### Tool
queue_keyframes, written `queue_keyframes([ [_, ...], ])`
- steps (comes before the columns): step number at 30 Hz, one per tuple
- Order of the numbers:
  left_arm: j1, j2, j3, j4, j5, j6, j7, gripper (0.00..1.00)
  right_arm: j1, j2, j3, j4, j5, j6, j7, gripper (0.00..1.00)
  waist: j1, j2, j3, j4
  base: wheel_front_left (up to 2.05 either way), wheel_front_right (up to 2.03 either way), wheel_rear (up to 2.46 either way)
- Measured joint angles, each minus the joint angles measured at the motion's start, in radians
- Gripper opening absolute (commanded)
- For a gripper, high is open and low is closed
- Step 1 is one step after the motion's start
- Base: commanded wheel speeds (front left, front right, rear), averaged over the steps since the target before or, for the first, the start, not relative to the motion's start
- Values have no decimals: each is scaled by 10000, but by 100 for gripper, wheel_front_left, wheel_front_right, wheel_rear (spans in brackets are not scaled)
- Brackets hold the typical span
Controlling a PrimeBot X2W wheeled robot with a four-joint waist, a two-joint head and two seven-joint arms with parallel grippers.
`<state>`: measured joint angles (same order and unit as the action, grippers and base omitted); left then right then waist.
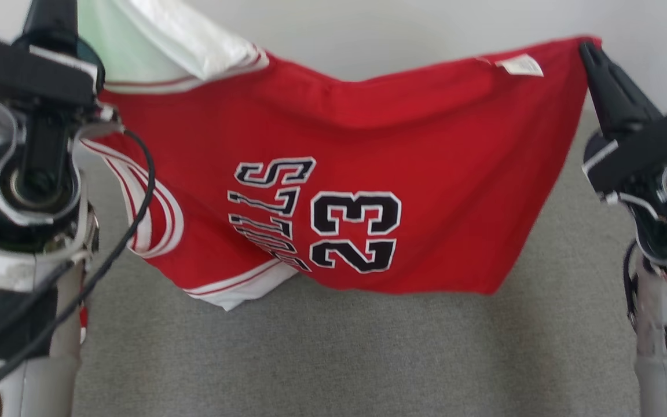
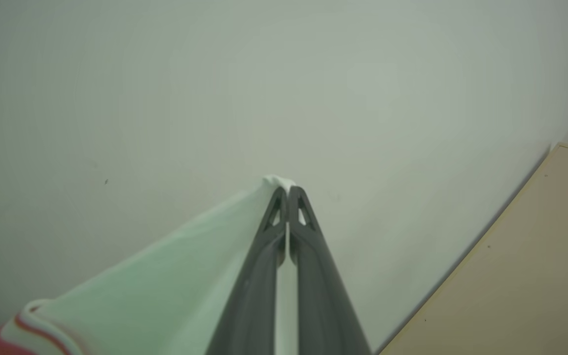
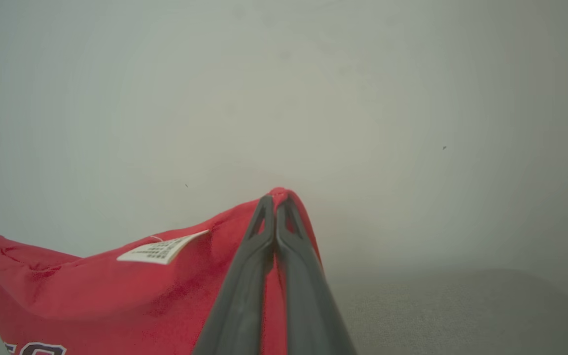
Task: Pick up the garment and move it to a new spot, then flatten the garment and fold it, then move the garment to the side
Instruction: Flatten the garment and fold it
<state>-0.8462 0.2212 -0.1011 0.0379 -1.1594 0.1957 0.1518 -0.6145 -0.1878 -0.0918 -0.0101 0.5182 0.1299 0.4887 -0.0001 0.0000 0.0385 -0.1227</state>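
Hanging slung between the left end effector [image 2: 288, 190], clamped on its white edge, and the right end effector [image 3: 275, 197], clamped on its red corner, the garment [image 1: 426, 145] is lifted; setting down, flattening, folding and moving aside seemingly are not yet done.

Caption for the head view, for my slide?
Left end effector and right end effector hold a red number 23 jersey spread between them over the grey surface.
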Motion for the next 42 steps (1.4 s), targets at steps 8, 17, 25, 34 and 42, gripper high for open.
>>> queue_keyframes([
  [8,-2697,1114,-180,1799,2644,155,-2042,0,-3711,1243,-238,2370,-1988,2,-1977,0,5,1,1592,-281,0,0,0],
  [17,-6192,493,-489,1891,3624,-2006,-4052,0,-6968,1317,-134,3910,-3624,2,-6134,0,7,3,3590,-729,0,0,0],
  [25,-4176,286,-972,1787,3110,-3181,-4142,0,-5865,79,2688,5501,-4272,2,-6855,0,6,4,4732,-831,0,0,0],
  [34,270,813,199,1028,1565,-3091,-4136,0,-3813,-1154,5237,5649,-635,4,-5386,0,2,2,4798,-510,0,0,0],
  [42,5298,694,819,-1237,-372,-2934,-3358,0,-745,-2738,5827,3720,2134,4,-3908,0,-2,-1,3733,-247,0,0,0],
])
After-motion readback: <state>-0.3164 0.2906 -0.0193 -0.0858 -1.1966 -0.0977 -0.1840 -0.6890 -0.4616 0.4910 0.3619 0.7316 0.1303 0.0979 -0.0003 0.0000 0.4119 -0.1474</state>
